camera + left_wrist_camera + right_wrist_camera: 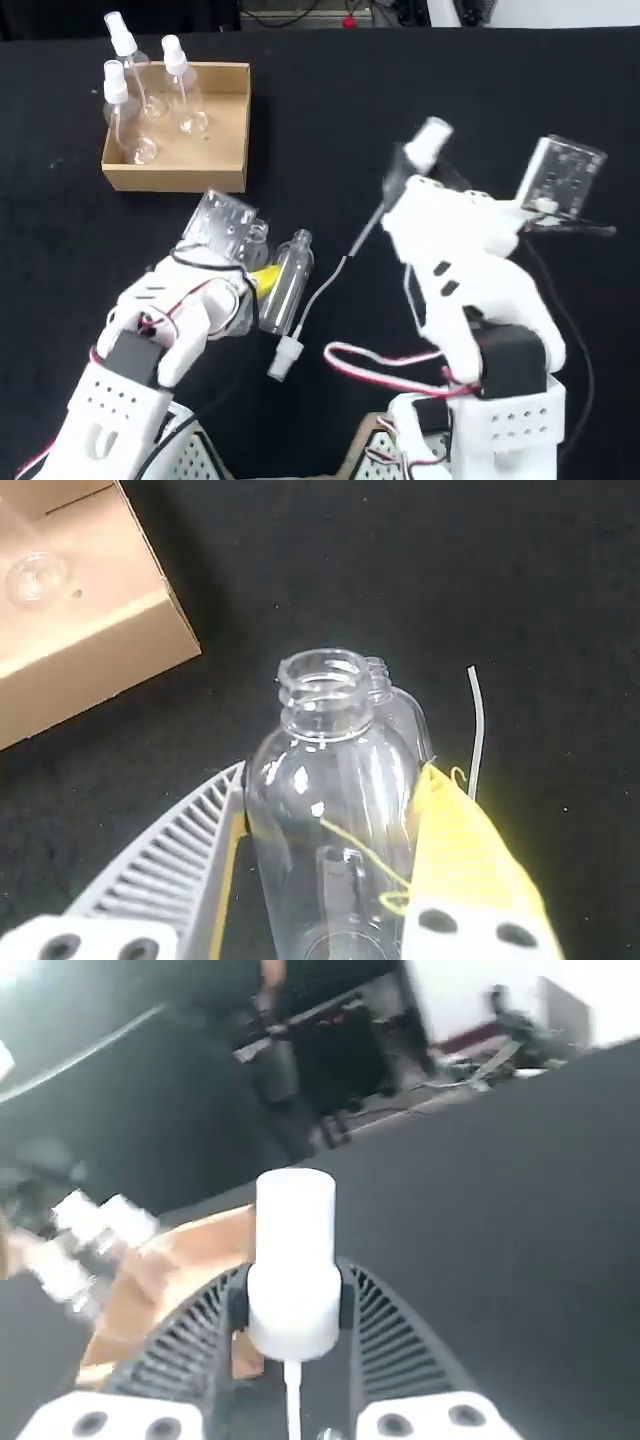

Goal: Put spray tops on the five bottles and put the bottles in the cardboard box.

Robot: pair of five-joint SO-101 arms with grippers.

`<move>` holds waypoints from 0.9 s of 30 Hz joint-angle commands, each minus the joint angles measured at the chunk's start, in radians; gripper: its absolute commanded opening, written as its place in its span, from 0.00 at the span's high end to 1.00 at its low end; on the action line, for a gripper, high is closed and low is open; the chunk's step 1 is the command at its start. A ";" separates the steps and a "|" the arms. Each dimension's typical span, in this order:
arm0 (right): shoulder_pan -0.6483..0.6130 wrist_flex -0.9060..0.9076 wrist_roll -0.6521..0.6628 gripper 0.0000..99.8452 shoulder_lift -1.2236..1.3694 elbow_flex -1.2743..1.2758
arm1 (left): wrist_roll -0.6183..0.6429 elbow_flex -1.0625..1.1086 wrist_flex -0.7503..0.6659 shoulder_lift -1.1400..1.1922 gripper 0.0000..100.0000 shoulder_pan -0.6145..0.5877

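There are five bottles and five spray tops. Three bottles (185, 95) stand in the cardboard box (175, 178) at the far left of the black table (400, 80), each capped with a white top.

A fourth bottle (325, 825), clear and uncapped, sits between the fingers of the left gripper (332, 780). The grey finger and the yellow finger press on its two sides, and its open neck sticks out past the fingertips. The fifth bottle (285, 282), also uncapped, lies on the table just beside the yellow finger, its neck pointing the same way. Both are near the front of the box but outside it.

One loose spray top (284, 358) lies on the table near the base of the lying bottle, its thin tube curving away across the cloth. The right gripper (295, 1285) is clamped on the last spray top (293, 1230), held head up with its tube running down between the fingers, well to the right of the box and apart from both open bottles.
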 commanded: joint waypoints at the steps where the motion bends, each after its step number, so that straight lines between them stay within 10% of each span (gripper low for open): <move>1: -0.101 -0.002 0.032 0.98 -0.018 -0.084 | 0.011 0.027 -0.012 -0.117 0.82 0.004; 27: -0.347 -0.285 0.066 0.98 0.203 -0.151 | 0.068 0.236 0.044 -0.529 0.82 -0.082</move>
